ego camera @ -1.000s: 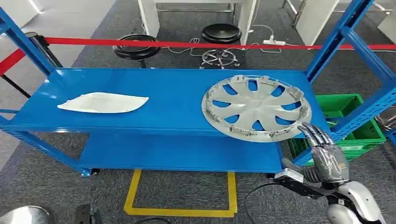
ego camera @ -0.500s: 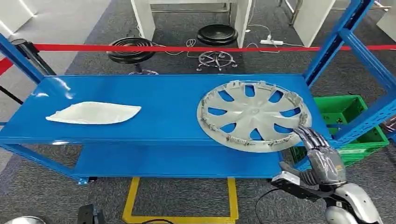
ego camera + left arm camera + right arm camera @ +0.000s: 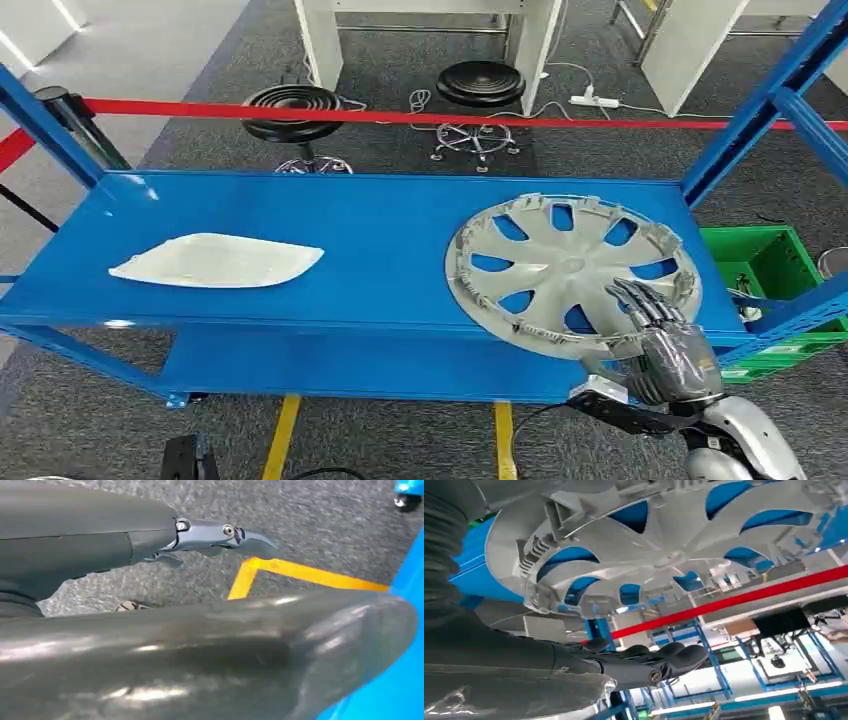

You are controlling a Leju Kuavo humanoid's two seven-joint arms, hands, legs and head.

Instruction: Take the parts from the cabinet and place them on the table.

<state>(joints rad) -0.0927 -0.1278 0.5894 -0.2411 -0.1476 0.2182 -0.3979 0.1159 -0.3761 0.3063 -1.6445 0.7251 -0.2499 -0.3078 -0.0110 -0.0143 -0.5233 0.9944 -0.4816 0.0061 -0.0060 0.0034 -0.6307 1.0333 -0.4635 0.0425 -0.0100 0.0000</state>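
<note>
A silver wheel cover (image 3: 570, 270) lies flat on the right half of the blue shelf (image 3: 380, 230), its near rim reaching the front edge. A flat white part (image 3: 215, 262) lies on the left half. My right hand (image 3: 665, 345) reaches in from below, fingers spread and stretched over the cover's near right rim; nothing is gripped. In the right wrist view the cover (image 3: 664, 555) spreads close beside the straight dark fingers (image 3: 659, 660). My left hand (image 3: 200, 650) hangs over the grey floor, fingers apart, holding nothing.
A lower blue shelf (image 3: 370, 350) sits under the top one, with blue uprights at both ends. A green crate (image 3: 765, 265) stands to the right. Red barrier tape (image 3: 400, 117) and two black stools (image 3: 293, 103) are behind. Yellow floor tape (image 3: 280, 440) marks the carpet in front.
The camera has shifted a little. My right hand has moved forward and left, from beside the wheel cover's near right edge to over its rim. Both parts lie where they were.
</note>
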